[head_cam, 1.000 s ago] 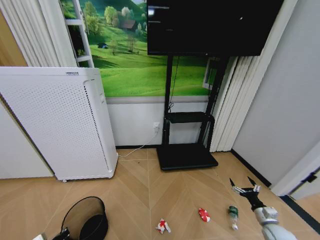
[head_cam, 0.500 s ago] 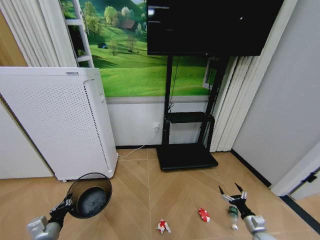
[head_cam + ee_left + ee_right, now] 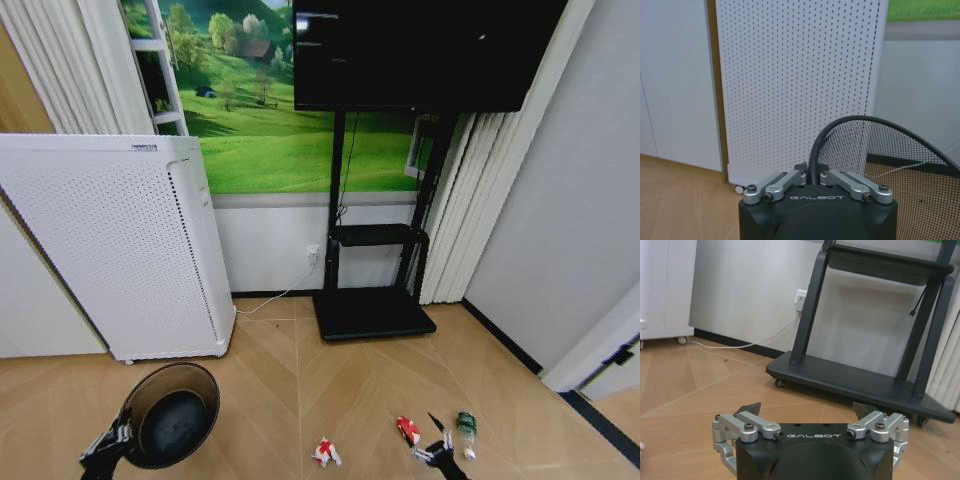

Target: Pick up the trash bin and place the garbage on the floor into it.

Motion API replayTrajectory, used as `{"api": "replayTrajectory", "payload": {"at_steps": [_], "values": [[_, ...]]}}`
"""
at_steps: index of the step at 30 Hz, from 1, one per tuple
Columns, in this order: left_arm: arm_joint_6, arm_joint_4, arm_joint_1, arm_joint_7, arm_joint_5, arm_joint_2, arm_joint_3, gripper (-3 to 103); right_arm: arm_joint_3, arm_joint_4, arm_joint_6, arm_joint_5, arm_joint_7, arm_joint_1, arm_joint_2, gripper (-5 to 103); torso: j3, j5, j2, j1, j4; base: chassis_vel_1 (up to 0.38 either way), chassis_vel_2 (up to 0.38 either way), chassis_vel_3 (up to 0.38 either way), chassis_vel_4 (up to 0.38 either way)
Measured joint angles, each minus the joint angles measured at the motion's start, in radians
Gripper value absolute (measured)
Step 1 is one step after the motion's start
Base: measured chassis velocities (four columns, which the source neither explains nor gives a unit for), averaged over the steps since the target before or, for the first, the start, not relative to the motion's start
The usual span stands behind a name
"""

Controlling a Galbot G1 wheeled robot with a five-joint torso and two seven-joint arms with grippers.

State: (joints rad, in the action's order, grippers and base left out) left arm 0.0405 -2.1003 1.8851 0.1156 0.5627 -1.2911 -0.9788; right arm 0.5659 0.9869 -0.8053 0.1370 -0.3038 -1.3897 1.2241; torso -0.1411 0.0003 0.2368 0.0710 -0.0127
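The black wire-mesh trash bin (image 3: pixel 172 414) hangs tilted above the floor (image 3: pixel 280 370), its mouth facing me. My left gripper (image 3: pixel 117 436) is shut on its rim; the left wrist view shows the fingers (image 3: pixel 790 178) clamped on the rim wire with the trash bin (image 3: pixel 890 155) mesh beyond. Garbage lies on the floor: a red-and-white wrapper (image 3: pixel 325 452), a small red piece (image 3: pixel 407 430) and a green-labelled bottle (image 3: pixel 465 426). My right gripper (image 3: pixel 437 454) is open, low between the red piece and the bottle. In the right wrist view the right gripper (image 3: pixel 807 411) has nothing between its fingers.
A tall white perforated appliance (image 3: pixel 110 245) stands at the left against the wall. A black TV stand (image 3: pixel 372 312) on a wheeled base sits at the back centre, its base (image 3: pixel 855 385) ahead of the right gripper. A cable (image 3: pixel 285 293) runs along the wall.
The left arm has brought the bin higher and nearer the view's bottom edge. The right gripper has moved left and down, from over the bottle to between the bottle and the red piece.
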Motion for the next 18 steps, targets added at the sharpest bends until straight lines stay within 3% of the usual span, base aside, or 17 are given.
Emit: {"api": "replayTrajectory", "payload": {"at_steps": [5, 10, 12, 13, 14, 15, 18], "values": [[0.01, -0.038, 0.007, 0.001, 0.007, 0.005, -0.012, 6, -0.014, -0.007, 0.0, 0.01, -0.009, 0.005, 0.015, 100, 0.0, -0.0004, 0.0, 0.0, 0.0002, 0.0, 0.0, 0.0, 0.0], [0.019, -0.069, 0.02, 0.003, 0.013, 0.007, -0.021, 6, -0.036, -0.02, 0.0, 0.044, -0.076, 0.007, 0.025, 100, 0.0, -0.0006, 0.0, 0.0, 0.0001, 0.0, 0.0, 0.0, 0.0], [0.021, -0.081, 0.028, 0.01, 0.015, 0.009, -0.03, 6, -0.043, -0.045, 0.0, 0.065, -0.151, 0.017, 0.034, 100, 0.0, -0.0003, 0.0, 0.0, 0.0002, 0.0, 0.0, 0.0, 0.0], [0.024, -0.085, 0.035, 0.012, 0.024, 0.02, -0.045, 6, -0.045, -0.098, 0.001, 0.079, -0.256, 0.037, 0.045, 100, 0.0, -0.0008, 0.0, 0.0, 0.0004, 0.0, 0.0, 0.0, 0.0], [0.024, -0.085, 0.035, 0.012, 0.024, 0.02, -0.045, 6, -0.045, -0.098, 0.001, 0.079, -0.256, 0.037, 0.045, 100, 0.0, -0.0008, 0.0, 0.0, 0.0004, 0.0, 0.0, 0.0, 0.0], [0.024, -0.086, 0.039, 0.014, 0.034, 0.035, -0.066, 6, -0.049, -0.157, 0.001, 0.092, -0.32, 0.055, 0.057, 100, 0.0, -0.0002, 0.0, 0.0, 0.0004, 0.0, 0.0, 0.0, 0.0], [0.024, -0.091, 0.045, 0.014, 0.068, 0.079, -0.117, 6, -0.056, -0.229, 0.003, 0.074, -0.382, 0.062, 0.07, 100, 0.0, -0.0003, 0.0, 0.0, 0.0002, 0.0, 0.0, 0.0, 0.0]]}}
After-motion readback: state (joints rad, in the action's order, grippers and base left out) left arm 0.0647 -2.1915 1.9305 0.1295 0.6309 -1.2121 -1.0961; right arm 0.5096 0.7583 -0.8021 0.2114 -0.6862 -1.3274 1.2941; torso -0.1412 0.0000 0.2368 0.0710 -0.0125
